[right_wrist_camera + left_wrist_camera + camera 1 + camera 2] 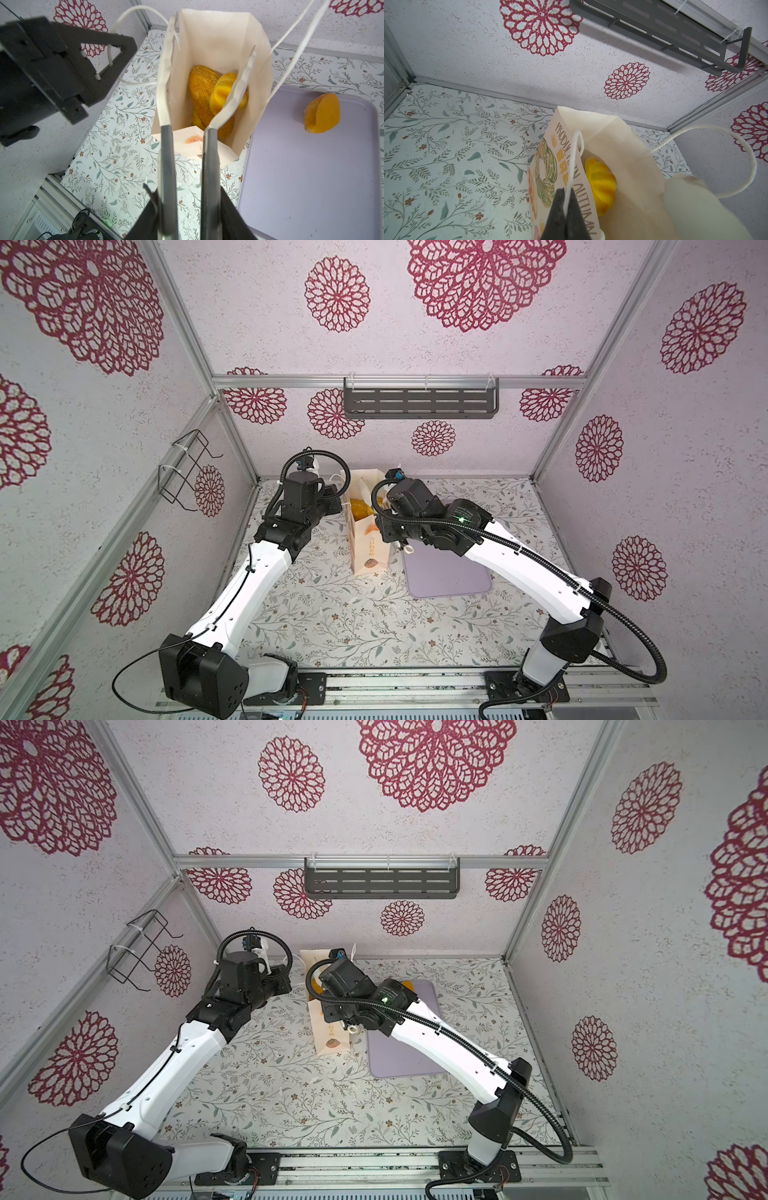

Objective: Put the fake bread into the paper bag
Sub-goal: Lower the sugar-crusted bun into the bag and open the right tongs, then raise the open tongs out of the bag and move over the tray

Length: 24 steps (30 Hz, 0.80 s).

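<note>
The cream paper bag [370, 547] [332, 1036] stands upright at the middle back, its mouth open. My left gripper [566, 194] is shut on the bag's white cord handle [574, 158], beside the bag's left rim. Inside the bag [218, 37] lie several fake breads: a seeded loaf [200, 87], a ribbed yellow roll [223, 91] [602, 182] and a smaller piece underneath. My right gripper [188, 128] hangs open over the bag's mouth, with nothing between its fingers. One orange bread [322, 113] lies on the lilac tray [311, 176].
The lilac tray [449, 576] [399, 1056] lies right of the bag, partly under the right arm. A grey slotted shelf [419, 402] hangs on the back wall and a wire rack [187, 472] on the left wall. The bag's other cord handle [295, 47] loops up near my right fingers.
</note>
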### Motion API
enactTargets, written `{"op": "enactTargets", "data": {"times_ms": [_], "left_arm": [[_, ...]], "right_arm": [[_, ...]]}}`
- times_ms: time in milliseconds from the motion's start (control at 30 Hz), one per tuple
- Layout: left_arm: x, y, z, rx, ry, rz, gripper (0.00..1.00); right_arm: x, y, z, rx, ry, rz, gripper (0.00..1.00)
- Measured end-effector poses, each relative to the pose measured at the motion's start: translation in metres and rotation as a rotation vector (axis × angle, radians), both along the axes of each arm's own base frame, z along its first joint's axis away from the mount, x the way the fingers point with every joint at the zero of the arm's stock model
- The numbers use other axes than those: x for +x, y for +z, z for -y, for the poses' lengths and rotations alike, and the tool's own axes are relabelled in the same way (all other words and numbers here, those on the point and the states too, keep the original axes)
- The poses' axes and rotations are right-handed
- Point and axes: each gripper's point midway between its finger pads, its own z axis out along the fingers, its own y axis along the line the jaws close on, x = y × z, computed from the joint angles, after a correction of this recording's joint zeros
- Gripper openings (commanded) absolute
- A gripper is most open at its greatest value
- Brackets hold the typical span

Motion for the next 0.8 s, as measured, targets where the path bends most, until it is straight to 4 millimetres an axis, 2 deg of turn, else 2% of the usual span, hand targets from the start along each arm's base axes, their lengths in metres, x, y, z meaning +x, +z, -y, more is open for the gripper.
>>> {"op": "enactTargets", "data": {"times_ms": [200,333,567,800], "left_arm": [[0.0,0.0,0.0,0.0,0.0,0.0,0.0],[0.0,0.0,0.0,0.0,0.0,0.0,0.0],[0.0,0.001,0.0,-0.001,0.0,0.002,0.0],[0.0,0.001,0.0,-0.001,0.001,0.002,0.0]], "right_arm": [[-0.004,0.022,0.008,0.052,0.009,0.054,0.38],[-0.01,0.04,0.022,0.097,0.008,0.115,0.38],[-0.022,0.062,0.063,0.172,-0.04,0.206,0.38],[-0.011,0.067,0.114,0.191,-0.164,0.243,0.38]]}}
